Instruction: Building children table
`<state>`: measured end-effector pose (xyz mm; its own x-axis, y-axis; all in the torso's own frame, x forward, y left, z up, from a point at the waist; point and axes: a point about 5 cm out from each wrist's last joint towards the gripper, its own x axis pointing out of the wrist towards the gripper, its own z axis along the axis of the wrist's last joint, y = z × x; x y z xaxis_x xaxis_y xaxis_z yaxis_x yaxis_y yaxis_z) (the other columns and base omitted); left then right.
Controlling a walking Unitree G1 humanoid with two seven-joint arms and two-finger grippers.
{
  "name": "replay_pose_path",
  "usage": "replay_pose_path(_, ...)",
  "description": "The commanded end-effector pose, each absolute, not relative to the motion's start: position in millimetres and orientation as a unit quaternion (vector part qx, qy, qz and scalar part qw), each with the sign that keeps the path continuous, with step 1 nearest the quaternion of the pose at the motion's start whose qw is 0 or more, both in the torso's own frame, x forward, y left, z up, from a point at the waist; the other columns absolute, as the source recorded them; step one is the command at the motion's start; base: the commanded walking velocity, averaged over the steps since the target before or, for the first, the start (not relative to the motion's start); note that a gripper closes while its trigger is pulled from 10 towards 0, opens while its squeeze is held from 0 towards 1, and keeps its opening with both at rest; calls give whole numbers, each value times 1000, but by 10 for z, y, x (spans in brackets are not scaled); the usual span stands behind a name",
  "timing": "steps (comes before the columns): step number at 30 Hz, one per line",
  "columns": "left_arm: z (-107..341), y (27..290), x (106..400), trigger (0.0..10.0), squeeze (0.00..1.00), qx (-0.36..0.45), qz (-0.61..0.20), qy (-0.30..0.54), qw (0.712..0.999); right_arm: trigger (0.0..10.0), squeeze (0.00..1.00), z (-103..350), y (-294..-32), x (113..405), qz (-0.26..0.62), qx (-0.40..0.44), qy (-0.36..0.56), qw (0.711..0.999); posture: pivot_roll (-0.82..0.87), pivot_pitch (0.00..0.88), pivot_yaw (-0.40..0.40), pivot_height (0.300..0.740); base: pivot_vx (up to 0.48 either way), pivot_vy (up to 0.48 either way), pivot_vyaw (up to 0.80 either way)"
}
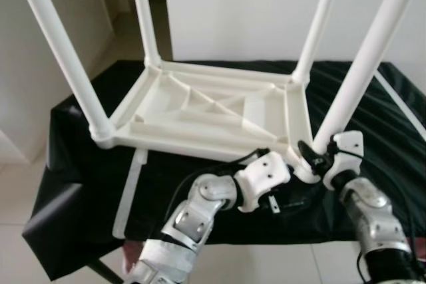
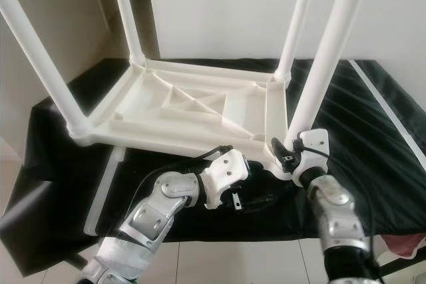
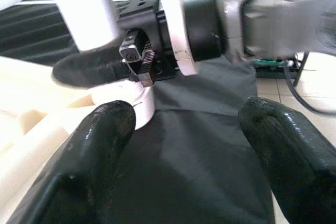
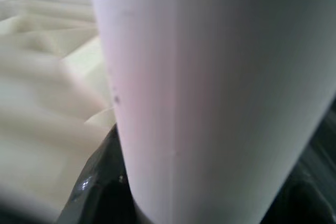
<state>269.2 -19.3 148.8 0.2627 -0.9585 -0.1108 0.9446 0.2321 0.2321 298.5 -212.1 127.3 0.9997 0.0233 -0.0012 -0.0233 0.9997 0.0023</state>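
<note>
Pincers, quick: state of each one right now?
Left pincer: open, holding nothing, over the black cloth near the table corner.
Right pincer: closed on the near-right table leg at its base.

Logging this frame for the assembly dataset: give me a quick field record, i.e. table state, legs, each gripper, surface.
table top: white plastic table top, upside down, ribbed underside up
legs: four white legs standing up from the corners
near right leg: near right leg seated in its corner socket
right gripper: right gripper closed around the base of that leg
left gripper: left gripper open, empty, just beside that corner
surface: black cloth beneath the table top
</note>
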Motion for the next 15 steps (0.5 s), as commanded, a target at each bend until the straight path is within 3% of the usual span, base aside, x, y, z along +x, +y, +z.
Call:
replay_pose_path(1,1487,-127,2843,10000,0,112,-497,-36,860,10000,0,1172,-2135,2952,-56,32,42,997,-58,0,-13,740,0,0,0)
replay_pose_path(9,1511,-98,2929,10000,0,119,-478,-42,870,10000,0,1173,-2006,2912,-164,56,63,983,-65,0,-6,740,0,0,0)
replay_pose_path(12,1436,-17,3026,10000,0,134,-447,-14,884,10000,0,1155,-1831,2886,-227,75,64,969,-59,0,-6,740,0,0,0)
replay_pose_path(15,1409,65,3102,10000,0,136,-419,-3,898,10000,0,1149,-1618,2898,-222,98,75,967,-53,0,-6,740,0,0,0)
